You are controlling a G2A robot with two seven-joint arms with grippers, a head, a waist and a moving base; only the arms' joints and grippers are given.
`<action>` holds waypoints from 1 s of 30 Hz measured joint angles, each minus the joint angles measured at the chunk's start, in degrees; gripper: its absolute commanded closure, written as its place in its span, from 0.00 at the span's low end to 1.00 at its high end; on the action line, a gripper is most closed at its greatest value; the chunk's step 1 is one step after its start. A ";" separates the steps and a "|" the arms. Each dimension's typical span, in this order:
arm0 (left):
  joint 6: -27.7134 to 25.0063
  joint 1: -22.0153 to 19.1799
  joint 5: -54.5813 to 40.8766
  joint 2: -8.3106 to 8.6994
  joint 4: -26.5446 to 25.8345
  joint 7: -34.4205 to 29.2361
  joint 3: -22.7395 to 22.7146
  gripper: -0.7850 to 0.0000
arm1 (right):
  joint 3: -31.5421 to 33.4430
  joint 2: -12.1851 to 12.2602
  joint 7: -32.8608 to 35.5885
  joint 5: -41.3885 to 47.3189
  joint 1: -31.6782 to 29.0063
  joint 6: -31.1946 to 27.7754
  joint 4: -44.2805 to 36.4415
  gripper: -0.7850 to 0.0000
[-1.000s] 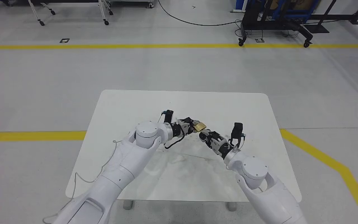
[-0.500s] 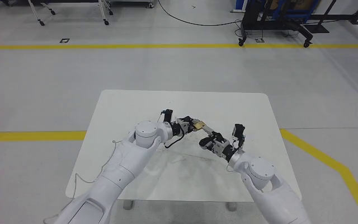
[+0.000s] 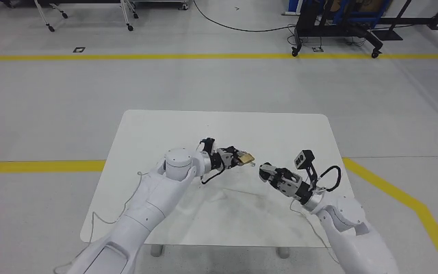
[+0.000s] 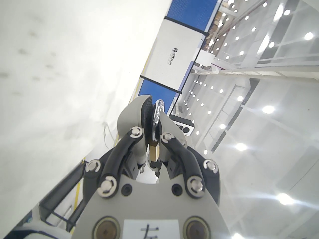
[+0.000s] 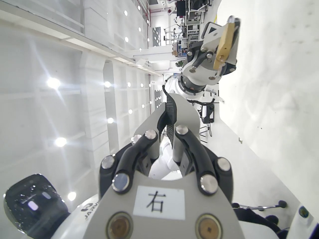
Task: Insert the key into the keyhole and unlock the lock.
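The white bench (image 3: 171, 130) stands on a pale grey floor (image 3: 102, 89) crossed by yellow tape lines (image 3: 205, 56). A black cable (image 3: 233, 27) and a dark wheeled stand (image 3: 335, 31) lie beyond the bench.

Above the bench's middle, the left gripper (image 3: 239, 157) is clenched on the brass padlock (image 3: 244, 158) and holds it off the surface. The right gripper (image 3: 263, 170) has its fingers pressed together; I cannot tell whether a key sits between them.

A second ago the right gripper was right against the padlock. It has now drawn back, leaving a gap, while the left gripper has stayed where it was.
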 measured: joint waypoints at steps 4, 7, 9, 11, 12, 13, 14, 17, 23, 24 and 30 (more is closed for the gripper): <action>3.96 -1.60 -3.89 -0.62 2.98 -3.06 0.13 1.00 | -1.50 -0.02 -1.51 -4.75 1.02 -1.19 0.02 1.00; 4.22 -2.45 -5.64 -0.94 4.69 -5.03 0.04 1.00 | -2.38 -0.14 -5.13 -8.28 1.25 -2.20 -0.08 1.00; 3.74 -2.78 -6.55 -1.12 5.49 -6.08 -0.05 1.00 | -2.89 -0.24 -7.04 -9.86 1.39 -3.25 0.16 1.00; 3.23 -3.03 -7.27 -1.26 6.08 -7.49 -0.04 1.00 | -3.27 -0.31 -8.68 -11.46 1.57 -4.48 0.67 1.00; 2.94 -3.15 -7.31 -1.30 6.26 -8.25 0.05 1.00 | -3.48 -0.34 -9.02 -12.10 1.65 -4.96 0.86 1.00; 2.72 -3.19 -7.54 -1.35 6.45 -9.18 0.12 1.00 | -3.67 -0.35 -9.17 -12.65 1.75 -5.44 1.09 1.00; 2.56 -3.27 -7.87 -1.40 6.75 -10.45 0.21 1.00 | -3.85 -0.36 -9.39 -13.28 1.88 -5.96 1.49 1.00; 2.14 -3.67 -7.47 -1.47 7.46 -11.56 0.45 1.00 | -4.26 -0.43 -10.54 -14.60 2.27 -6.21 2.33 1.00; -0.36 -3.91 -6.34 -1.67 7.81 -9.27 0.41 1.00 | -4.61 -0.51 -11.53 -15.21 2.30 -7.41 2.37 0.93; -1.46 -3.83 -5.78 -1.67 7.60 -7.95 0.27 1.00 | -4.47 -0.50 -11.35 -14.84 2.09 -7.75 2.15 0.75; -10.36 -1.47 -0.16 -1.35 3.16 2.40 -0.48 1.00 | -2.93 -0.26 -5.08 -5.89 0.69 -5.86 1.80 0.00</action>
